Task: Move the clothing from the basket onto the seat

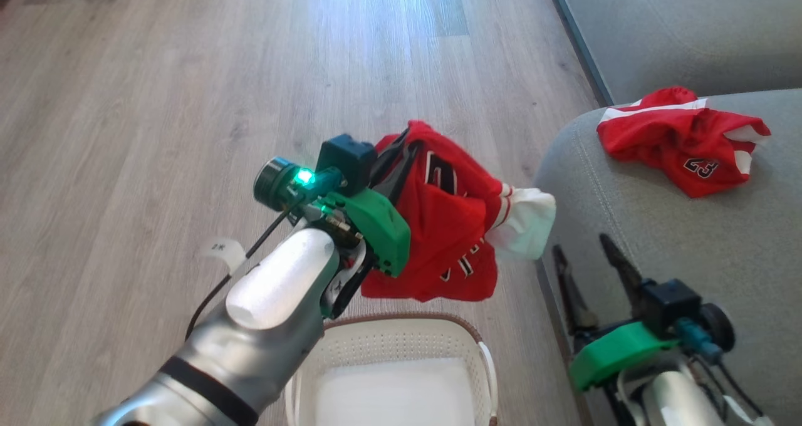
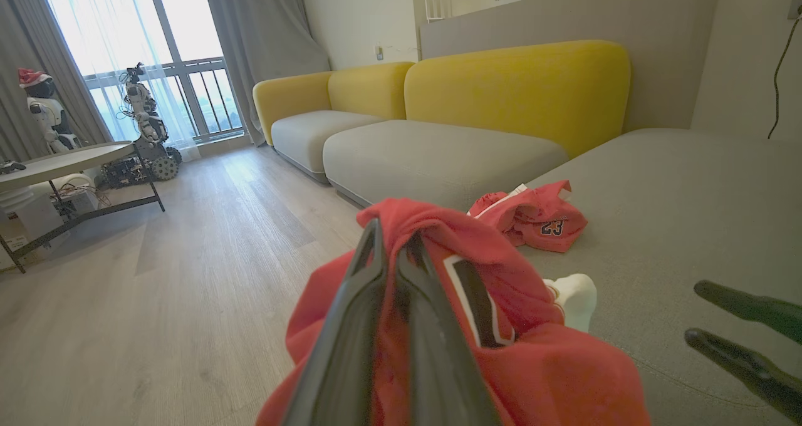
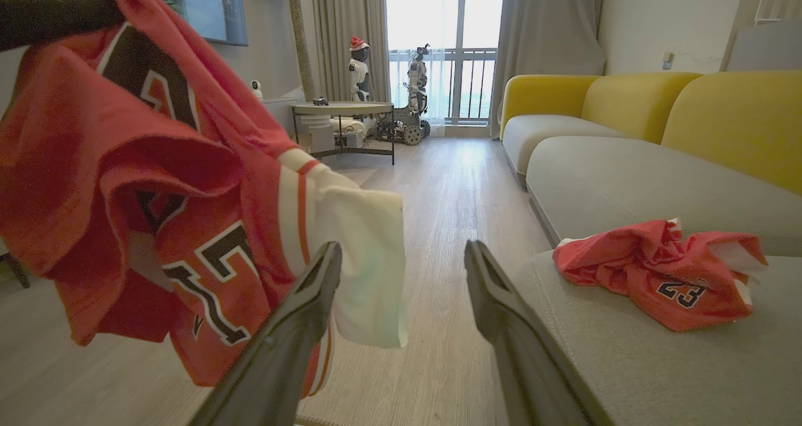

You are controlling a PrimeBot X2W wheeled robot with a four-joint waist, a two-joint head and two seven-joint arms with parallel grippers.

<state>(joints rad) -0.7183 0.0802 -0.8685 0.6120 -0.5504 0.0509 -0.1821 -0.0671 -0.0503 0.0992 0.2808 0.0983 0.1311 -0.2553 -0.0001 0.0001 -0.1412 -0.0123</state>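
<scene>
Left tool (image 2: 391, 241) grips red jersey (image 1: 451, 225) above basket (image 1: 401, 335); shorts (image 1: 680, 138) on seat (image 1: 689, 238).

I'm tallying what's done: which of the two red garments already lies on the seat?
The crumpled one printed 23, lying on the grey seat. The other red garment hangs from the left pincer, off the seat.
</scene>
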